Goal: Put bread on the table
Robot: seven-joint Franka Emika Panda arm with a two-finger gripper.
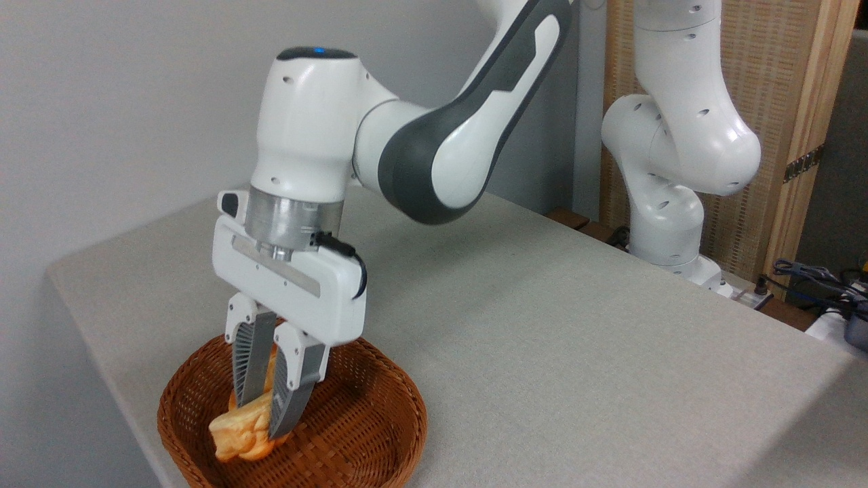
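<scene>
The claw point(261, 413) grips the bread point(237, 430) between both fingers, holding it inside the wicker basket point(366, 420) at the near-left corner of the table point(542, 325).

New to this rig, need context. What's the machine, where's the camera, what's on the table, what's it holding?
It is a white jointed robot arm bolted at the far edge of a table, ending in a two-finger gripper. One fixed camera looks across the table from the near side. A brown wicker basket sits on the table's near left corner. The gripper is shut on a pale-yellow bread, holding it over the basket. Whether more bread lies behind it, I cannot tell.
</scene>
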